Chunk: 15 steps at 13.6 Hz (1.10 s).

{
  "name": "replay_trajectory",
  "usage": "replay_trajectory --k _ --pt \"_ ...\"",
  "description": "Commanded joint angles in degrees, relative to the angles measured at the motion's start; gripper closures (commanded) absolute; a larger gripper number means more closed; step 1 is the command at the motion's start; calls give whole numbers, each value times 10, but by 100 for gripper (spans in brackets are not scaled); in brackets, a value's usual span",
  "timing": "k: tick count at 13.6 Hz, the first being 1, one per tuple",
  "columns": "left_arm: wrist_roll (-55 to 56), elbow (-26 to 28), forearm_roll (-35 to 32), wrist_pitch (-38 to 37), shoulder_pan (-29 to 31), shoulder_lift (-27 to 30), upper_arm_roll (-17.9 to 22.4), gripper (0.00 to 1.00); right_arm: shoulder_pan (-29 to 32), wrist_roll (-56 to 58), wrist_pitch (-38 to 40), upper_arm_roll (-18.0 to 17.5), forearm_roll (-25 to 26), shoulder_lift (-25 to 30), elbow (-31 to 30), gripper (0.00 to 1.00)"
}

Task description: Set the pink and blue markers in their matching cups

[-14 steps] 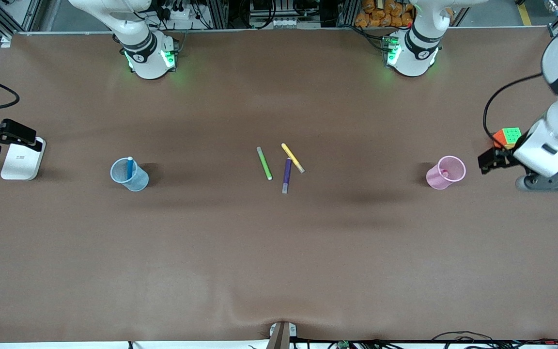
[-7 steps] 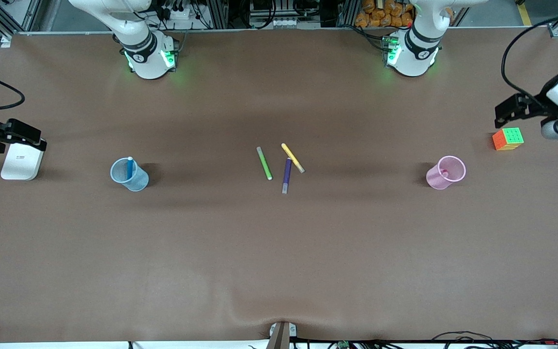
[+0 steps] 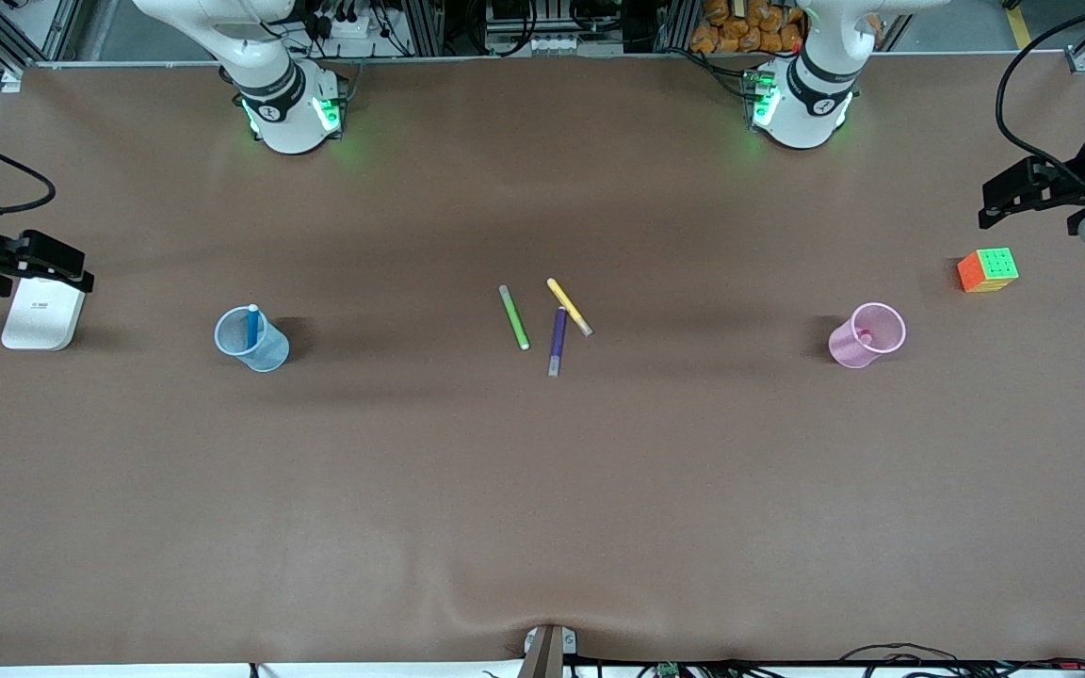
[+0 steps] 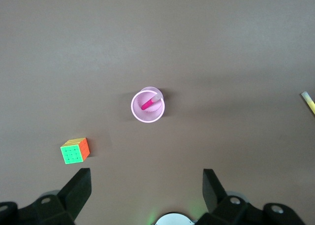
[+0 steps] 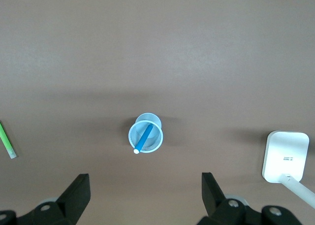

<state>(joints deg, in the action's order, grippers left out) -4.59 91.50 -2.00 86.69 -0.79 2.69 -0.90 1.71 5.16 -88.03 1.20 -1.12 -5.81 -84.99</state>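
The blue marker [image 3: 252,326] stands tilted in the pale blue cup [image 3: 265,353] toward the right arm's end of the table; both also show in the right wrist view, marker [image 5: 143,138] in cup [image 5: 157,140]. The pink marker [image 3: 865,336] lies inside the pale pink cup [image 3: 849,347] toward the left arm's end; the left wrist view shows marker [image 4: 147,105] and cup [image 4: 136,112]. My left gripper [image 4: 146,185] is open and empty, high above the table near the pink cup. My right gripper [image 5: 145,185] is open and empty, high above the table near the blue cup.
A green marker [image 3: 513,317], a yellow marker [image 3: 569,306] and a dark purple marker [image 3: 558,340] lie together mid-table. A colourful cube [image 3: 987,269] sits beside the pink cup. A white flat device [image 3: 41,313] lies beside the blue cup.
The left arm has lifted and drawn away from the pink cup toward its end of the table, uncovering the cube. The right arm has barely moved. Both markers stay in their cups.
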Motion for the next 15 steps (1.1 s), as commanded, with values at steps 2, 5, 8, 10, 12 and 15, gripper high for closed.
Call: replay_trajectory --k 2,5,8,10,12,15 --pt "-3 -3 9 -13 -6 20 12 0 0 -9 1 -1 10 26 -26 0" --pt "42 2 5 -22 -6 21 13 0 0 -9 -3 -1 10 30 -33 0" --pt "48 0 2 -22 -6 21 13 0 0 -9 -3 -1 10 30 -33 0" --pt "46 -3 2 -22 -7 22 12 0 1 -9 -4 -1 10 30 -34 0" --pt "45 -3 2 -22 -6 17 13 0 2 -7 -4 0 10 30 -34 0" --pt "53 -22 2 -22 -4 2 12 0 2 -6 -4 0 10 30 -35 0"
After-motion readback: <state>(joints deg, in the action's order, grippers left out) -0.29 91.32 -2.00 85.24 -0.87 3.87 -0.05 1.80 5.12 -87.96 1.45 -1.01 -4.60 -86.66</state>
